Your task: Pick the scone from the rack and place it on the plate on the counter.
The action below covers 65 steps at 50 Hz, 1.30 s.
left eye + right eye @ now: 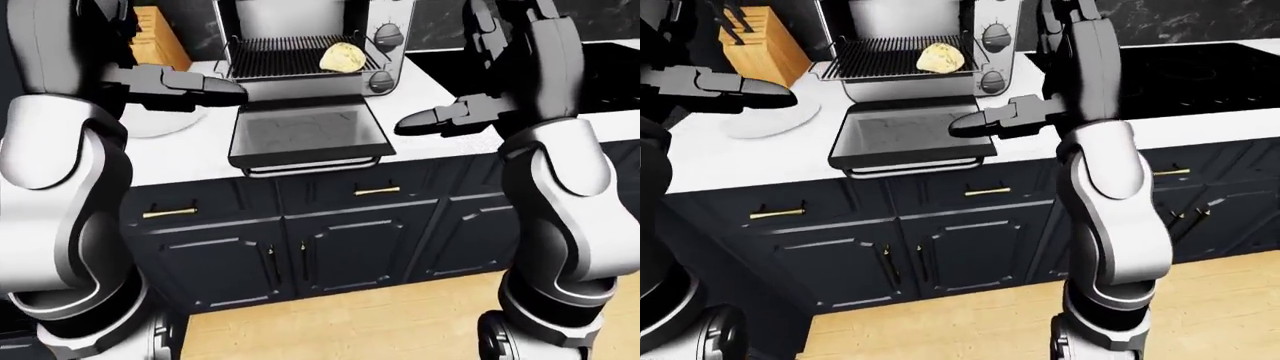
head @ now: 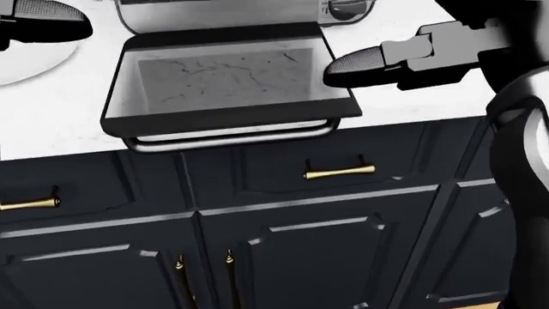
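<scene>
Golden scone: pale-yellow rounded scone [image 1: 941, 57] lies on the ribbed metal rack [image 1: 290, 55], far side, reachable.
Hands: left hand [image 1: 185, 80] and right hand [image 1: 445, 118] hover flat, fingers extended, holding nothing.
Plate: round white plate [image 1: 770, 118] waits left.
Surface: white marble surface [image 2: 60, 122]; dark cabinets [image 1: 330, 240], wooden floor [image 1: 970, 322].

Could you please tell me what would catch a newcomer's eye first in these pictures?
The pale scone on the dark rack of the open toaster oven, near the top of the right-eye view. Its glass door folds down over the white counter. The robot's left hand and right hand hover, empty, either side, with the white plate at left.
</scene>
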### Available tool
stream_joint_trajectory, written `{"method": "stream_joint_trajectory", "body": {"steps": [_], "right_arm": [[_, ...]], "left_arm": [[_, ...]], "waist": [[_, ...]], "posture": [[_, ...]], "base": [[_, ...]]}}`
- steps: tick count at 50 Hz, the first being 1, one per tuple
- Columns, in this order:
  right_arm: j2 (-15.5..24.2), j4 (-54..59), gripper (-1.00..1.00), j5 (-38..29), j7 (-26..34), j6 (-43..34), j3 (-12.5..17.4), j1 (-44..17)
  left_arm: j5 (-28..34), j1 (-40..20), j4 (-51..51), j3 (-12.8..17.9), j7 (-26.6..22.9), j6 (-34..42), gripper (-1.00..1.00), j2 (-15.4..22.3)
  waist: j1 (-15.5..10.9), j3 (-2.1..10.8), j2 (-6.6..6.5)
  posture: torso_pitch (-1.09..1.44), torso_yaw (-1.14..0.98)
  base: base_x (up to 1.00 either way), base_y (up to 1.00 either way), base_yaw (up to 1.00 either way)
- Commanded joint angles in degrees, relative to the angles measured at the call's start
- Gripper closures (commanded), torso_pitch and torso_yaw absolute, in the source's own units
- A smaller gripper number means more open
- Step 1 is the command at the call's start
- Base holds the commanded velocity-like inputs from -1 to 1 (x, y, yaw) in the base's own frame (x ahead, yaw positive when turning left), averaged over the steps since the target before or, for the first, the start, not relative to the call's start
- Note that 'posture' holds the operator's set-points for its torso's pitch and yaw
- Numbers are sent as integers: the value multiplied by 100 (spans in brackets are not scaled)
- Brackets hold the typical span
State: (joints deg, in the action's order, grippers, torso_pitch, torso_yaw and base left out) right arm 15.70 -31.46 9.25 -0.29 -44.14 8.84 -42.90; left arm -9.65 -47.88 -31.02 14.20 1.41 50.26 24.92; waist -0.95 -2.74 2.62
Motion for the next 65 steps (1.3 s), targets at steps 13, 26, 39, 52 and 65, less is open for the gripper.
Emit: {"method": "stream_joint_trajectory", "body": {"steps": [13,26,39,52,65], "right_arm": [[108,-67,-100,-13,-36,-2,104,-274],[142,-104,-100,-100,-55,-44,60,-267],[208,-186,-100,-58,-88,-63,79,-343],[122,-62,-100,-175,-6,46,28,-384],[107,-133,-100,-63,-110,61,96,-366]], "left_arm": [[-33,-221,-21,3,4,-69,-100,100],[-15,-154,-27,12,23,-132,-100,87],[-68,-137,-37,44,39,-131,-100,119],[9,-155,66,10,34,-241,-100,115],[-28,-65,-77,53,27,-162,-100,113]], "waist": [[84,121,-317],[100,146,-343],[73,121,-266],[122,88,-507],[79,-10,-196]], "posture": [[0,0],[0,0],[0,0],[0,0],[0,0]], "base": [[13,20,0],[5,22,0],[0,9,0],[0,21,0],[0,22,0]]}}
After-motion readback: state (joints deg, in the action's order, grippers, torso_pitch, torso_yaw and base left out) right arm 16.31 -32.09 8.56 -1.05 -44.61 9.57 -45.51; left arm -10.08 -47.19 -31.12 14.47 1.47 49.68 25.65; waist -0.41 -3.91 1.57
